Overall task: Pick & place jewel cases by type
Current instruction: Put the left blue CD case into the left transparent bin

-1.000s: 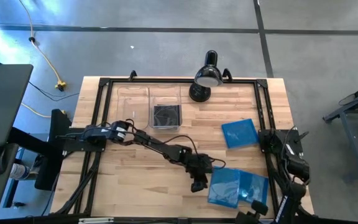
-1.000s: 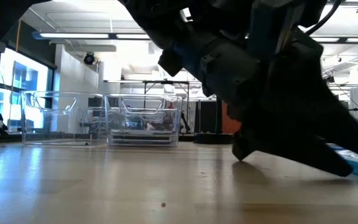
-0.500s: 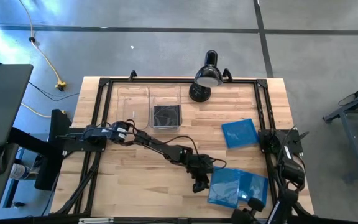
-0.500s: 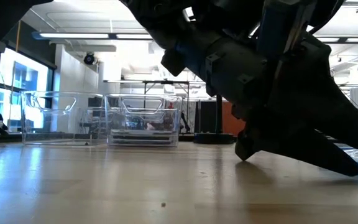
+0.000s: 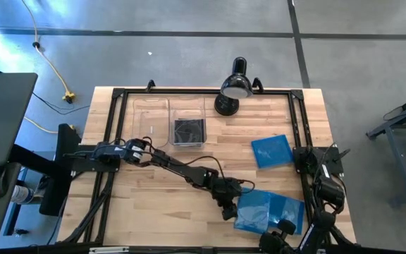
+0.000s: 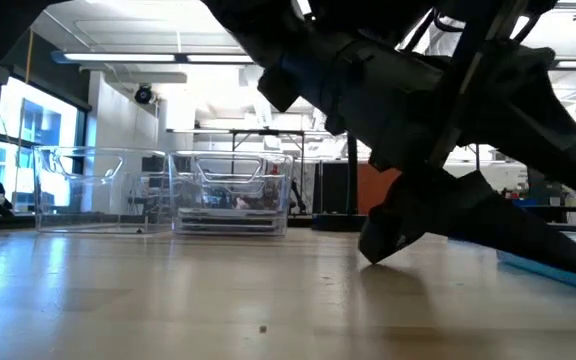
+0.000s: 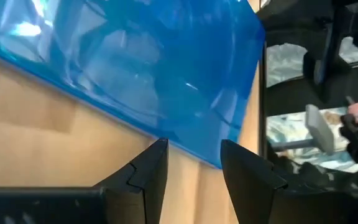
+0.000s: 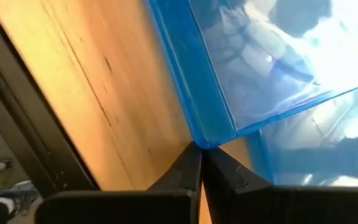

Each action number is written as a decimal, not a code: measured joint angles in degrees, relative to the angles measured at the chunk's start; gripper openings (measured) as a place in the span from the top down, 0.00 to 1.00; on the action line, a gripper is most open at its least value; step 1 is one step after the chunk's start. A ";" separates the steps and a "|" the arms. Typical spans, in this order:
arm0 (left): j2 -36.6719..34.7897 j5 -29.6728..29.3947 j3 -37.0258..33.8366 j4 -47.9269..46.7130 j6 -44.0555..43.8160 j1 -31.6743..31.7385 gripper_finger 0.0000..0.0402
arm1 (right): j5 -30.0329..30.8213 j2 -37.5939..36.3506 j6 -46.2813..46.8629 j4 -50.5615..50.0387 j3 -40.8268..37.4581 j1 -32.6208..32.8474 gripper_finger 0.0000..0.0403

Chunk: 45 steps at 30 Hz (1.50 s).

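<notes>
Two translucent blue jewel cases [image 5: 266, 210] lie overlapping at the near right of the table, and a third blue case [image 5: 271, 150] lies flat farther back. A dark case [image 5: 188, 130] rests in the right one of two clear bins. My left gripper [image 7: 191, 155] is open at the left edge of the overlapping pair [image 7: 135, 68], one finger on each side of a corner. My right gripper [image 8: 201, 149] is shut at the middle of the pair's near edge. In the low view the left gripper [image 6: 438, 215] fills the right side, with a blue case [image 6: 553, 268] behind it. My left gripper has a fingertip [image 7: 159, 146] right at the blue case's edge [image 7: 166, 138]; whether it touches, I cannot tell. My right gripper's shut fingertips [image 8: 194, 155] meet the upper case's corner [image 8: 213, 138] at its lower edge, slanting down from the table's near right. The case lies on the other blue case [image 8: 278, 168].
Two clear bins [image 5: 151, 116] [image 5: 189, 113] stand at the far left middle. A black desk lamp [image 5: 235, 86] stands at the far edge. A black frame [image 5: 298, 127] runs round the table. Bare wood lies between the bins and the left arm.
My right gripper has come down toward the middle of the overlapping blue cases' near edge. My left gripper has rolled about its own axis and edged a little toward the cases' left edge.
</notes>
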 joint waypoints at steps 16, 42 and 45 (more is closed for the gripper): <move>-0.02 -1.83 -0.31 -7.55 -3.41 -2.34 0.64 | 7.08 0.28 -1.50 0.22 -0.22 -0.37 1.00; 1.16 3.49 -0.31 1.62 -0.03 -3.84 0.64 | 10.51 0.22 -10.54 5.34 2.86 -2.19 1.00; 1.16 2.26 -0.31 1.16 0.94 -3.86 0.64 | 11.08 0.22 -10.82 5.11 2.86 -2.68 1.00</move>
